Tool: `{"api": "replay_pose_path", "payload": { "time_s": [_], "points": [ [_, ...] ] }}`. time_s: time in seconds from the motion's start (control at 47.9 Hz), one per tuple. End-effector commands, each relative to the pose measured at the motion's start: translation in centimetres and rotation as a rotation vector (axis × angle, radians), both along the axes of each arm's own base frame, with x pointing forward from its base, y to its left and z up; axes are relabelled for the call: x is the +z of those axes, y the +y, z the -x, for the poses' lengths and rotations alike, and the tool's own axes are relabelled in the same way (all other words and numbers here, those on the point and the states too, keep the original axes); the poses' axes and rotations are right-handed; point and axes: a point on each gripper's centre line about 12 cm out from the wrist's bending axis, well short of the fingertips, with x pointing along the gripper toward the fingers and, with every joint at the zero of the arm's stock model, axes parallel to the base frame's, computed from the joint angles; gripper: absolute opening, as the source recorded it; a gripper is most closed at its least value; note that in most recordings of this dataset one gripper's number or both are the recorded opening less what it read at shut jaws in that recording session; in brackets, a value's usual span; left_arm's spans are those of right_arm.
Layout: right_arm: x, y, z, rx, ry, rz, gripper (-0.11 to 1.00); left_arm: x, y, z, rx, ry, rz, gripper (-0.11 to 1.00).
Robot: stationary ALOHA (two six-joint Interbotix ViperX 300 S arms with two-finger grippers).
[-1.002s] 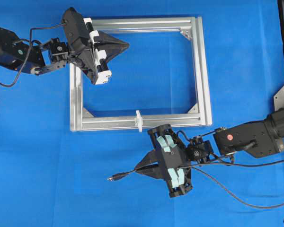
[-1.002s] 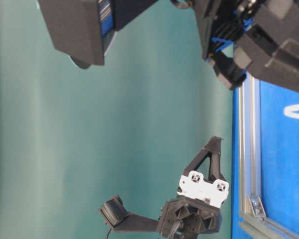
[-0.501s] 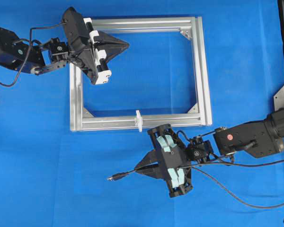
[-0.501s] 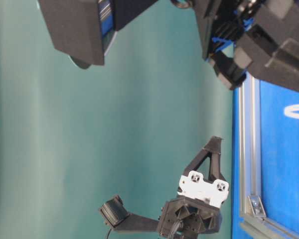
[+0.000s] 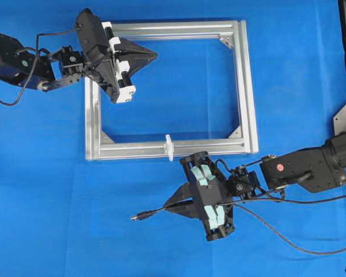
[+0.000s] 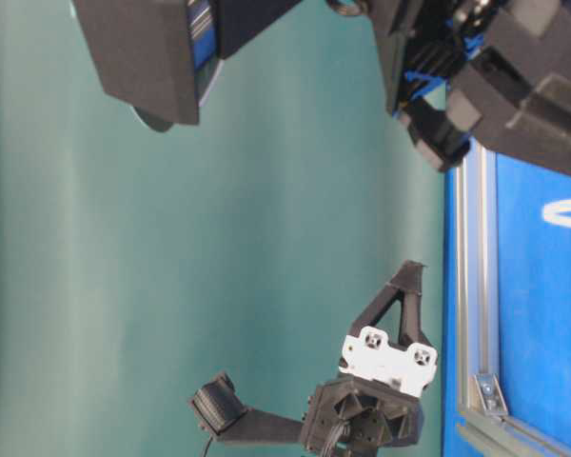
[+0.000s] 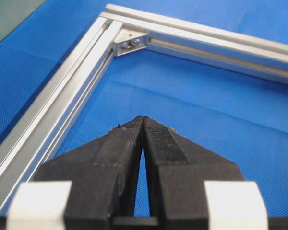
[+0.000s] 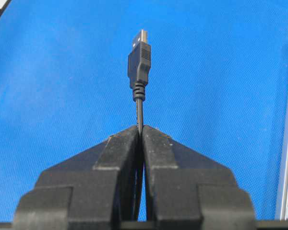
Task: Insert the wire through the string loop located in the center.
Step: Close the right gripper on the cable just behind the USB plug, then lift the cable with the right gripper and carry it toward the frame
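Overhead, right gripper [image 5: 168, 208] pinches the wire [image 5: 150, 214], plug at nine o'clock; loop [image 5: 169, 147] at twelve; left gripper [image 5: 153, 55] closed, empty.

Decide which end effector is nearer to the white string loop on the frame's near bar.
The right. The right end effector, shut on the wire, sits just below and slightly right of the string loop, outside the frame. The left end effector, shut and empty, hangs near the frame's far corner.

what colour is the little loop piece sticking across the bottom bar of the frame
White: the small string loop stands out against the silver aluminium frame, clearest in the overhead view.
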Motion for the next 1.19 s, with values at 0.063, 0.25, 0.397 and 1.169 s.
{"api": "replay_pose_path", "payload": {
  "time_s": [0.063, 0.25, 0.397, 1.169],
  "points": [
    [1.6, 0.2, -0.1, 0.004, -0.044, -0.013, -0.02, 1.5, 0.1, -0.2, 0.0, -0.045, -0.012, 0.0],
    [1.5, 0.2, -0.1, 0.006, -0.043, -0.013, -0.02, 1.5, 0.1, -0.2, 0.001, -0.046, -0.012, 0.0],
    [1.5, 0.1, 0.1, 0.004, -0.04, -0.012, -0.02, 1.5, 0.1, -0.2, 0.001, -0.046, -0.012, 0.0],
    [1.0, -2.4, 7.6, -0.023, 0.008, -0.029, -0.02, 1.6, -0.4, -0.5, -0.014, -0.053, -0.012, 0.0]
  ]
}}
